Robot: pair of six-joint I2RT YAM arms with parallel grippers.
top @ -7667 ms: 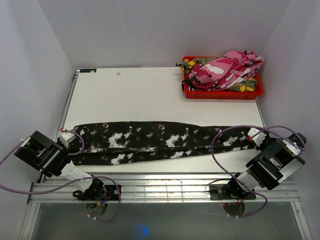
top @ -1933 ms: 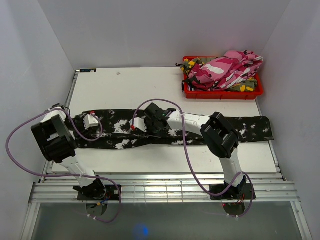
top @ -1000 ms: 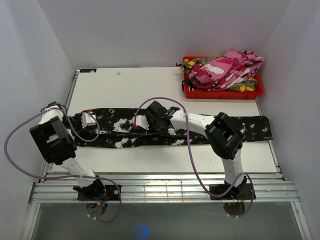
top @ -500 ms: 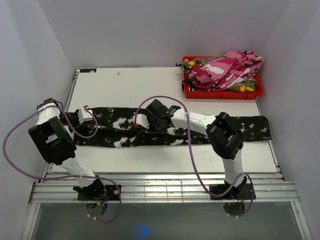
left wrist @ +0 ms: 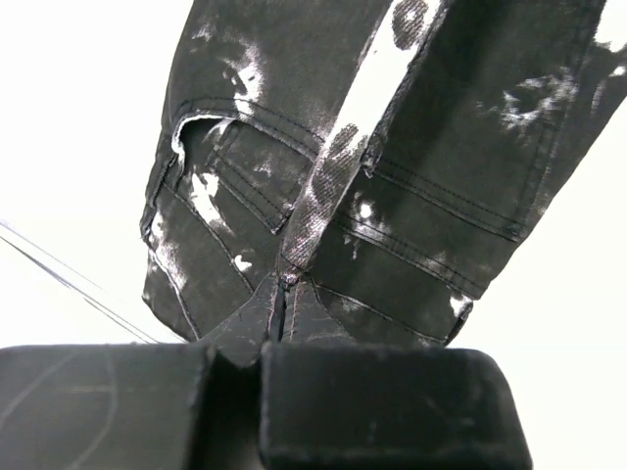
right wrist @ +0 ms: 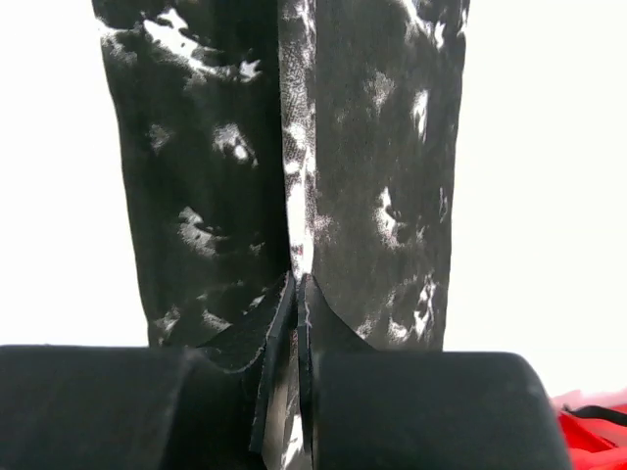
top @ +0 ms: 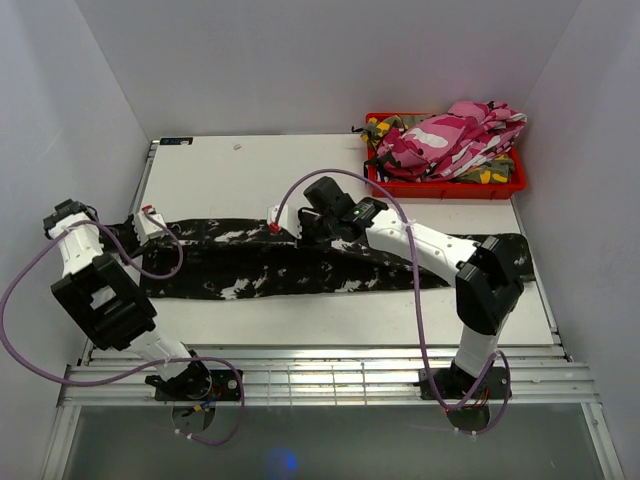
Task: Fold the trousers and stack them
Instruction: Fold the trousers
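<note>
The black trousers with white splotches [top: 330, 265] lie stretched left to right across the table. My left gripper [top: 150, 218] is shut on their waist end at the far left. In the left wrist view the fingers [left wrist: 392, 392] pinch the cloth by the zip [left wrist: 279, 308]. My right gripper [top: 285, 222] is shut on the fold along the middle of the trousers about mid-length. In the right wrist view its fingers [right wrist: 431, 401] pinch a fold of the cloth [right wrist: 372, 196]. Pink-white camouflage trousers [top: 450, 135] and green-yellow camouflage trousers [top: 495, 172] lie piled in the red basket.
The red basket [top: 445, 190] stands at the table's far right corner. The white table [top: 250, 170] has walls close on the left, right and back. A metal rail [top: 320, 375] runs along the near edge by the arm bases.
Both grippers have risen and moved toward the far side, the right one also well leftward. The right arm has stretched out further; its elbow has swung right.
</note>
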